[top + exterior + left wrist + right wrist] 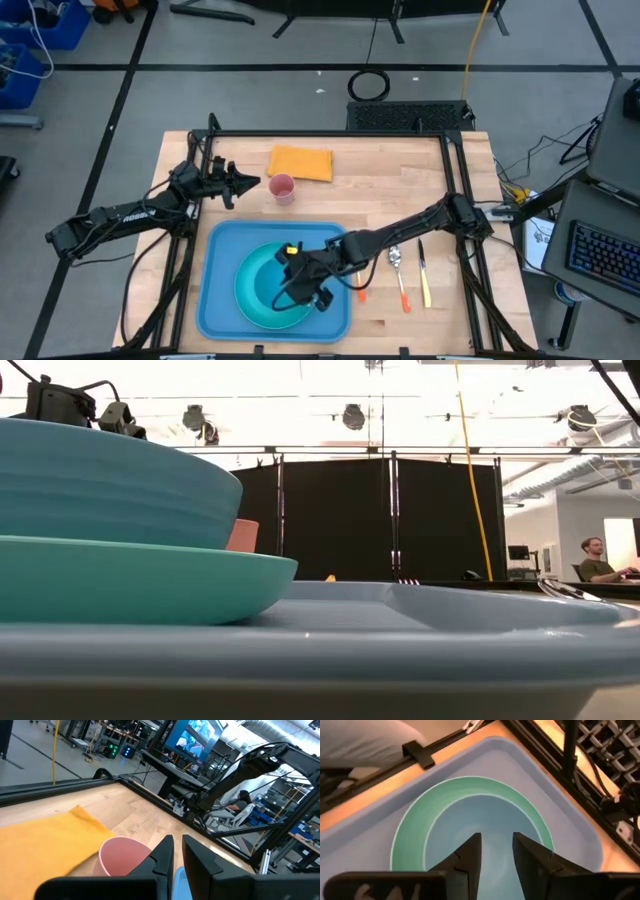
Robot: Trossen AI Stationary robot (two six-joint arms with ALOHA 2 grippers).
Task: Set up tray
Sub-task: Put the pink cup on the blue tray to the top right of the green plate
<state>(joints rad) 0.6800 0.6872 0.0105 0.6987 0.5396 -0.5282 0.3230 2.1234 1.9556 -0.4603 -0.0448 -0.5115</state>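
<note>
The light-blue tray (215, 300) lies at the table's near middle. In it sits a round teal plate (409, 831), and a blue bowl (470, 817) stands on the plate; the low view shows the bowl (100, 480) resting by its base on the plate (150, 585). My right gripper (496, 854) hovers over the bowl, open, with nothing between its fingers. My left gripper (178, 856) waits shut at the far left, level, beside a pink cup (283, 188).
A yellow cloth (300, 163) lies at the far side behind the cup. A spoon (395, 258) and orange- and yellow-handled utensils (424, 282) lie on the wood right of the tray. A person (597, 560) sits in the room beyond.
</note>
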